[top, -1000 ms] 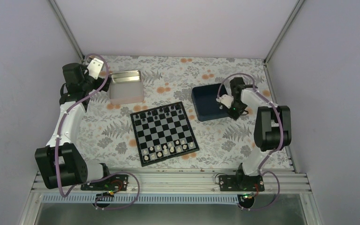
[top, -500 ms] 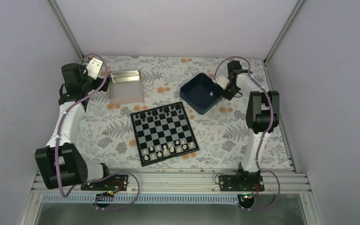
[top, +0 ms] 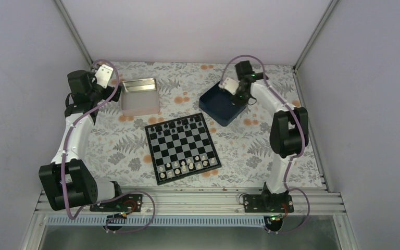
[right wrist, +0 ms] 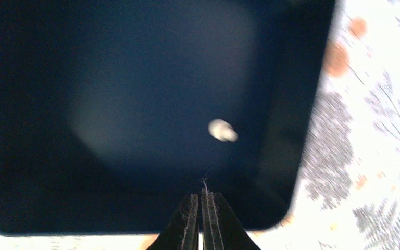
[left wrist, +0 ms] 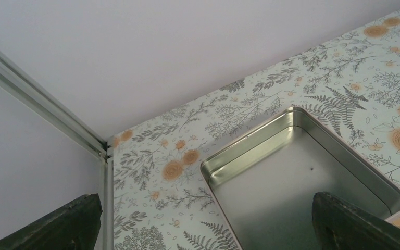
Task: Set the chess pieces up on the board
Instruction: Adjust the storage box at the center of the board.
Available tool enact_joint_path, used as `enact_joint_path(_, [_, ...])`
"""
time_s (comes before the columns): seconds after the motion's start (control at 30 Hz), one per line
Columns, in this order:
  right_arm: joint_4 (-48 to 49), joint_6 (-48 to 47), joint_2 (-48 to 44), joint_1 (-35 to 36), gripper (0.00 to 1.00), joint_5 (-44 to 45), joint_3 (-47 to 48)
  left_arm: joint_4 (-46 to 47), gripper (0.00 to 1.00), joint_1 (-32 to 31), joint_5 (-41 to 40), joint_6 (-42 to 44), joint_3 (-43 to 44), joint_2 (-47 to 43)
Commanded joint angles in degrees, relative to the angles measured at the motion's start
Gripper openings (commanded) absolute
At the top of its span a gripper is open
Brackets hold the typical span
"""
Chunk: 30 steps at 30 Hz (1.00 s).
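One small white piece (right wrist: 222,130) lies on its side on the floor of the dark blue tray (right wrist: 109,104), near the tray's right wall, and the blur hides which piece it is. It looks hard, smooth and very light, probably moulded plastic with a rounded head and a wider foot. It would likely roll or skid on the slick tray floor if nudged, and could squirt out of a pinch made too high. The safest hold is probably across the narrow middle of its body, fingers coming straight down on either side. The right pincer (right wrist: 200,219) hangs just above the tray's near edge with its thin dark fingers pressed together and nothing between them. It would need to part before reaching for the piece. The board (top: 182,146), flat and stiff with black and silvery squares, sits mid-table on the flowered cloth (top: 120,140). A row of white pieces (top: 185,166) stands along its near side and black pieces (top: 174,125) along the far side. The left pincer (left wrist: 205,208) hovers with its fingers wide apart beside the shiny metal tin (left wrist: 302,182), a shallow tin with rounded corners.
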Motion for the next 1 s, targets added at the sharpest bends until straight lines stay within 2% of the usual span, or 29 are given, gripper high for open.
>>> enact_joint_path(0.0, [-5.6,1.3,-0.6,5.4,0.05,-2.8,0.4,1.2,1.0,0.4,1.2,-1.0,-0.3,-1.0])
enact_joint_path(0.2, [-6.6,1.9,2.9,9.1,0.04,-3.3,1.6,1.3,1.0,0.4,1.0,-0.9,-0.3,-1.3])
enact_joint_path(0.57, [-7.6,1.7,2.0,9.7,0.04,-4.1,-3.7,1.0,1.0,0.5,1.2,-1.0,-0.1,-1.1])
enact_joint_path(0.73, [-10.7,1.0,-1.3,9.7,0.04,-5.9,-8.7,0.9,1.0,0.5,1.2,-0.9,-0.1,-1.2])
enact_joint_path(0.97, [-12.2,1.8,-6.4,9.4,0.05,-4.3,-16.3,0.9,1.0,0.5,1.4,-1.0,0.1,-0.5])
